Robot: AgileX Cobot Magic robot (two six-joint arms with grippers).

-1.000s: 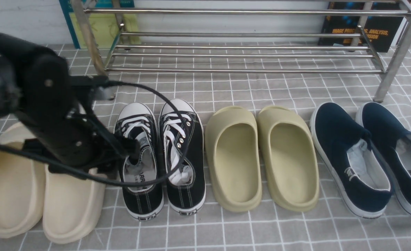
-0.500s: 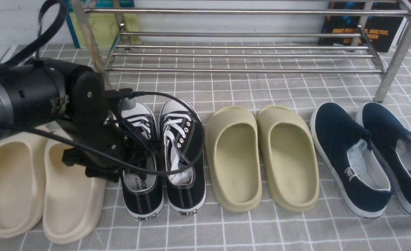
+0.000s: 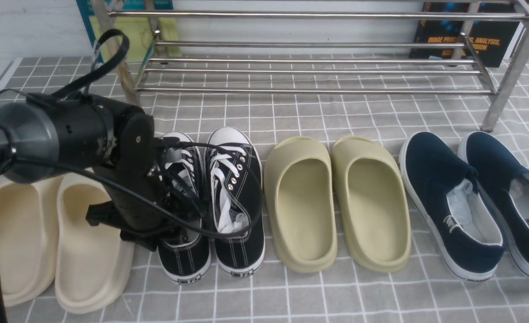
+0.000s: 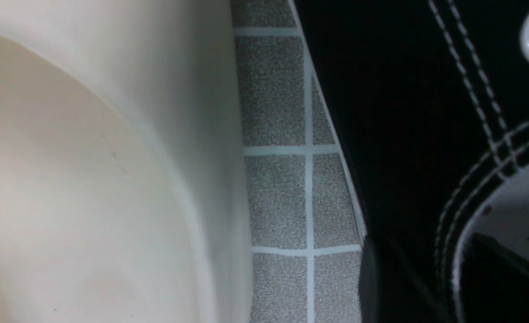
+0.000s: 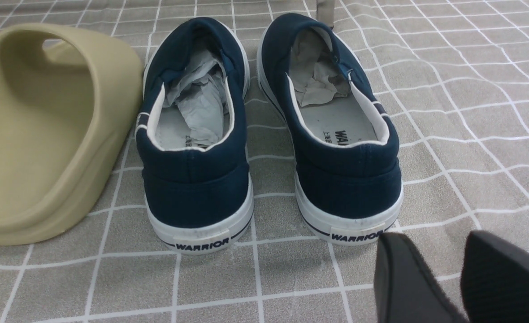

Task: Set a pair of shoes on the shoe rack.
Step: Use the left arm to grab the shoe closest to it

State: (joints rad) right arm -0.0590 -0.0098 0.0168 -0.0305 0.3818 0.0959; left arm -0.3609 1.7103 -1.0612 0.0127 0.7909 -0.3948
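The pair of shoes stands side by side on the checked cloth, black canvas with white laces. The right sneaker (image 3: 235, 202) is untouched. My left arm (image 3: 125, 179) hangs low over the left sneaker (image 3: 186, 260), which stands flat on the cloth. In the left wrist view my left gripper (image 4: 426, 242) straddles this sneaker's (image 4: 403, 134) outer side wall. One finger (image 4: 374, 278) is outside and the other is inside the opening, closing on the wall. The shoe rack (image 3: 309, 89) of silver tubes stands at the back. My right gripper (image 5: 435, 237) hovers open over the cloth, holding nothing.
Cream slippers (image 3: 80, 251) lie left of the sneakers, close beside my left gripper (image 4: 89, 157). Olive slippers (image 3: 300, 202) sit in the middle and navy slip-ons (image 3: 453, 202) on the right, just ahead of my right gripper. Books (image 3: 466, 40) lean behind the rack.
My left arm has swung lower and toward the sneakers. Its jaws have closed in on the left sneaker's side wall, and that sneaker has not moved yet.
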